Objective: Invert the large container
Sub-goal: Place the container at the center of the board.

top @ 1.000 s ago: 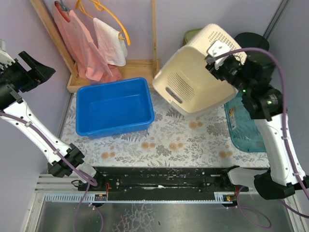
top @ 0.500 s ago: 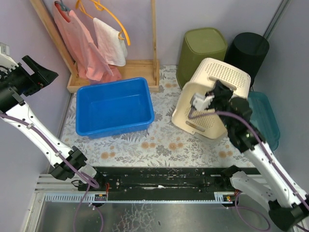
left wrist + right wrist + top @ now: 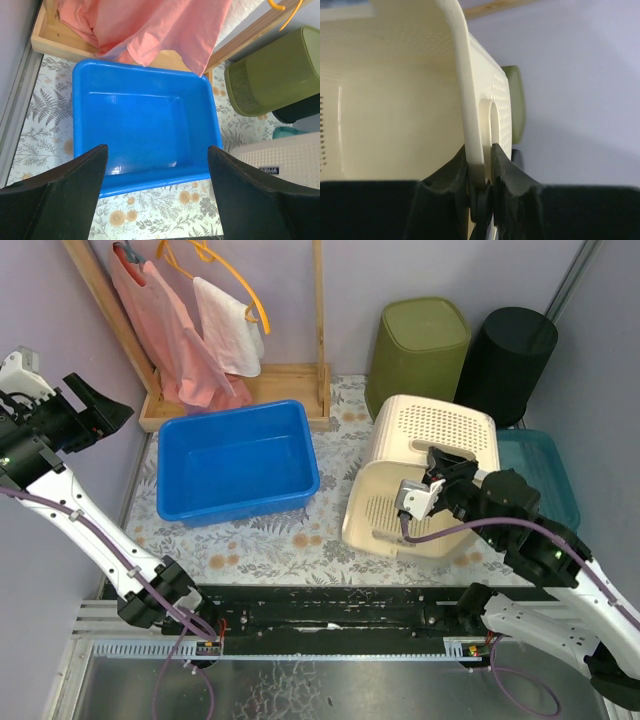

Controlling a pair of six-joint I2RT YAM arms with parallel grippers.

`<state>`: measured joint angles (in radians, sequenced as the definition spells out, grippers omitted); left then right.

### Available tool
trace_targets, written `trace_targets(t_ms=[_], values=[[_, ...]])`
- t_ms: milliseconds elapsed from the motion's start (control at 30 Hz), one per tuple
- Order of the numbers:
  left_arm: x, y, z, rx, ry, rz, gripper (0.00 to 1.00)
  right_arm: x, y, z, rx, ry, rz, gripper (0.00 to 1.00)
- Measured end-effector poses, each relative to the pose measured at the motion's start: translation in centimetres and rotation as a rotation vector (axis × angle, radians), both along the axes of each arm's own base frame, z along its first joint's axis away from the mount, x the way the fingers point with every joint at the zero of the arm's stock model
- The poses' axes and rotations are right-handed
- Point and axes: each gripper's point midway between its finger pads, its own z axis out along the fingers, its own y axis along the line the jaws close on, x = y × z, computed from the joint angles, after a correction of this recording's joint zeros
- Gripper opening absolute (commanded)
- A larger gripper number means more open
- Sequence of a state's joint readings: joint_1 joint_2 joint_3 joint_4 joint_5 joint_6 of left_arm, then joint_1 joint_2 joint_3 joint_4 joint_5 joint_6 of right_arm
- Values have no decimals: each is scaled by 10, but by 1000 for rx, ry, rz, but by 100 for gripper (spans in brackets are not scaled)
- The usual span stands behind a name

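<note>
Big cream laundry basket with lots of tiny holes and a handle slot. Tipped over on the flowery mat, one holey side facing up. Wall pinched tight in the right gripper.

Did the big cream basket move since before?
Yes. The cream basket came down toward the near edge, uncovering the green bin it hid earlier.

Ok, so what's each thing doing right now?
cream basket: tipped on its side, not upside down yet.
blue tub: upright, empty.
right gripper: shut on the cream basket's rim.
left gripper: open, holding nothing.
pink clothes: hanging on the wooden rack.
</note>
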<state>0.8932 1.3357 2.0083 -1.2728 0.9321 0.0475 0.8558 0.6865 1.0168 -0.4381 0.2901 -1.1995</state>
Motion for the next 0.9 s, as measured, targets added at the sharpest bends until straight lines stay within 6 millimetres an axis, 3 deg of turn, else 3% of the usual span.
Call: trace_targets(t_ms=[133,367,533,700,800,900], values=[[-5,-6,-6,11,2,-12,79,-21,19,-7,55,193,133,0],[-8,-11,-13,21,5,-41,79,-39,36,-16,75,265,251,0],[-7,-10,-26,6,27,-53,79,-38,36,-14,118,167,245,0],[-6,-15,-34,-6,36,-100,80,-39,17,-15,115,-76,216,0],[-3,-37,-35,-6,44,-210,80,-43,-2,-11,91,-255,185,0],[3,-88,-33,0,48,-394,83,-51,-14,-8,51,-388,186,0]])
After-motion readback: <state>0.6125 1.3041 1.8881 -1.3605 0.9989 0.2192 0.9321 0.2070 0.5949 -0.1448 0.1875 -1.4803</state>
